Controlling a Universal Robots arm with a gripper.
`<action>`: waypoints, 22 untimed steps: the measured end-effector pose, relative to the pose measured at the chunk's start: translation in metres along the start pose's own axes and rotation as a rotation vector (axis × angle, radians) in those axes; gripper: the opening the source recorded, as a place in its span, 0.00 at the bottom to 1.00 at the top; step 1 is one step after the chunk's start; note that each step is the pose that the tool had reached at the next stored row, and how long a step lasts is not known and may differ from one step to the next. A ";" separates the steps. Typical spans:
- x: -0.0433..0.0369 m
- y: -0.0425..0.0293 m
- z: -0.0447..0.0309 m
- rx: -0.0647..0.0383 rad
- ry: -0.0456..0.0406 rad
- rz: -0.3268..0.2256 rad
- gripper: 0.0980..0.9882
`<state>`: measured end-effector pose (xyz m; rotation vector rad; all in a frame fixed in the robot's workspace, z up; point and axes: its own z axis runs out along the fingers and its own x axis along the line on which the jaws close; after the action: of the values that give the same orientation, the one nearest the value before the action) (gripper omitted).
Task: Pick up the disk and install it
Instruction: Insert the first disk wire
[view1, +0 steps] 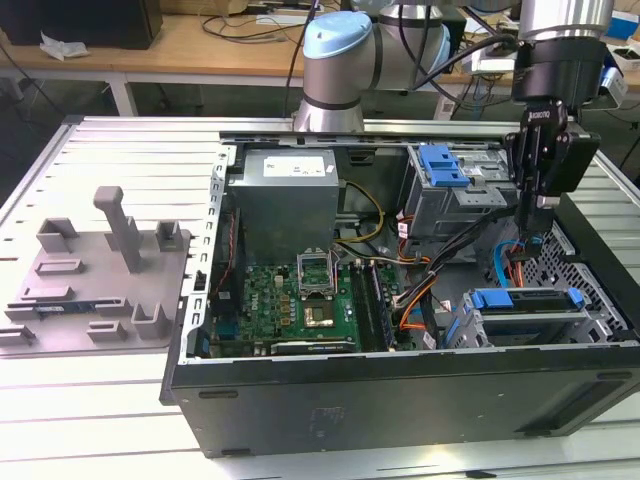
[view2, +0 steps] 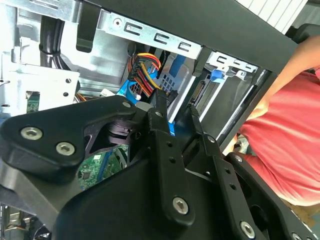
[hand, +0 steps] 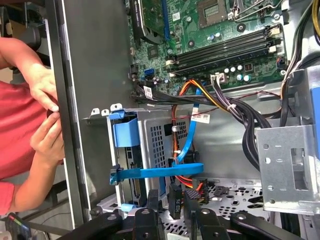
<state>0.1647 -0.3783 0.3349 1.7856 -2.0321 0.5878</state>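
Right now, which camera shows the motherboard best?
The exterior view: most of the green motherboard lies flat in the open case. The first wrist view shows one part of it, with the memory slots. The second wrist view shows a green sliver behind the end effector.

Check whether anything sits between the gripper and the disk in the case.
Yes. In the exterior view the gripper hangs over the open case, and a blue cable and orange wiring cross just beneath it, above the blue-framed disk.
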 end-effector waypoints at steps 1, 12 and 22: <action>-0.0001 0.0010 0.0004 0.005 0.0026 0.003 0.27; -0.0063 0.0027 0.0013 0.011 0.0325 0.026 0.27; -0.0070 0.0025 0.0024 0.013 0.0497 0.027 0.18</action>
<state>0.1631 -0.3734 0.3290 1.7364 -2.0263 0.6485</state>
